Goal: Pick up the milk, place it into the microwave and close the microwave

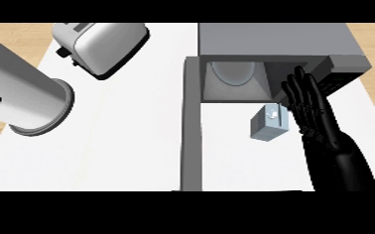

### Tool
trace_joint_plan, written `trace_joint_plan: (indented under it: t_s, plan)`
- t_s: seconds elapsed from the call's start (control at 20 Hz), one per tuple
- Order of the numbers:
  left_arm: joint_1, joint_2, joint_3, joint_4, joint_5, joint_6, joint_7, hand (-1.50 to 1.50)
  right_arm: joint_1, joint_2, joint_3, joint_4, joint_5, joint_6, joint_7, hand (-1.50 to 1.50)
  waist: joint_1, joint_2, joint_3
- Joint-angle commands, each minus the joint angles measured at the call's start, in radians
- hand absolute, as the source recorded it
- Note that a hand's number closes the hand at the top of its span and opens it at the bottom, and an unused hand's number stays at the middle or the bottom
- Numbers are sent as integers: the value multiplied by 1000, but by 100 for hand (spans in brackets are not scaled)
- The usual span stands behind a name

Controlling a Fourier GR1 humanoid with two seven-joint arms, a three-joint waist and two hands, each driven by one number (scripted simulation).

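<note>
Beside the milk, right hand: open, with the fingers straight and close together, pointing away from the robot; it holds nothing.
Fingers: their tips reach the right part of the microwave's opening, next to the dark control panel.
Milk: a small carton just left of the palm, on the counter and outside the microwave, in front of its opening; I cannot tell if it touches the hand.
Microwave: beyond the fingertips, with the inside open to view.
Glass plate: inside the microwave, beyond the fingers and to their left.
Door: left of the milk, farther from the hand, swung out toward the robot and seen as a long grey bar.
Counter: white, under the hand and the milk.
Toaster: well apart from the hand, far to its left and beyond it.
Grey cylinder: farthest left of the hand, at the view's edge, with a wider rim at its end.
</note>
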Motion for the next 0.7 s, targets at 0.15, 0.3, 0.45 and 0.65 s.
trace_joint_plan:
  t_s: [0.15, 0.3, 0.45, 0.65]
  plan:
    - [77, 25, 117, 7, 133, -125, -12, -150, 25, -2, -16, 81, 12, -11, -39, -150, 1, 1, 0]
    - [56, 44, 155, 40, 136, -136, 5, -150, 108, -12, -38, 130, -39, 10, -162, -150, -2, 1, 0]
    - [123, -14, 165, -9, 126, -186, -42, -150, 16, -13, -72, 137, -43, 18, -81, -150, 1, 1, 0]
    - [127, -13, 173, -74, 159, -165, 15, -150, 105, -7, -136, 299, -83, 2, -280, -150, 1, 1, 0]
